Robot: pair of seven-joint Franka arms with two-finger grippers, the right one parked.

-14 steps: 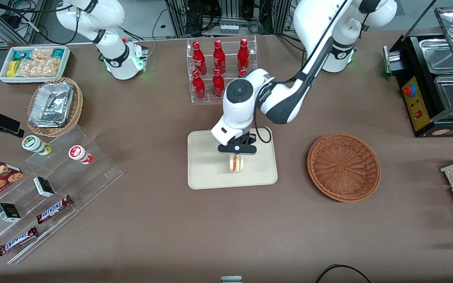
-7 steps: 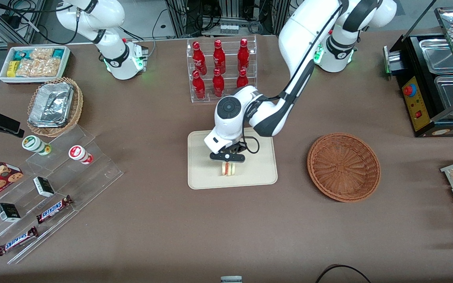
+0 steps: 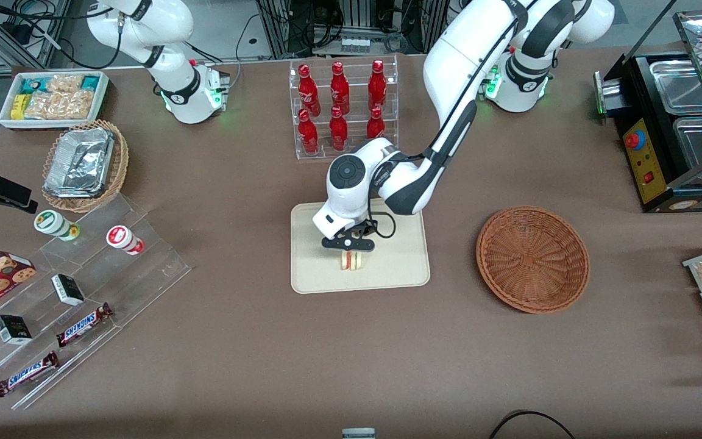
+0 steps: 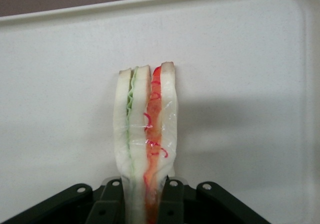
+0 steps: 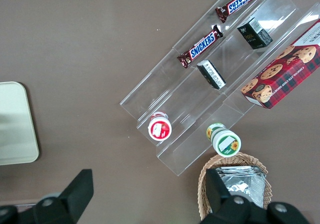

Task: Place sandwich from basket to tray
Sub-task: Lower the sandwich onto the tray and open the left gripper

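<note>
Gripping the sandwich [image 3: 351, 260] between its closed fingers [image 4: 172, 196], the tool [image 3: 349, 246] hangs low over the tray [image 3: 400, 268] at mid-worktop. The sandwich stands on edge, filling layers facing up. The basket [image 3: 532, 258] lies toward the working arm's end of the worktop.

- Even, bright overhead light in the front view; the table [image 3: 351, 353] shows no glare.
- The gripper [image 3: 348, 249], low over the tray [image 3: 400, 268], casts only a faint shadow there.
- In the wrist view the sandwich [image 4: 146, 134] is sharp and throws a soft grey shadow across the tray [image 4: 240, 58].
- Its plastic wrap shows small glints.
</note>
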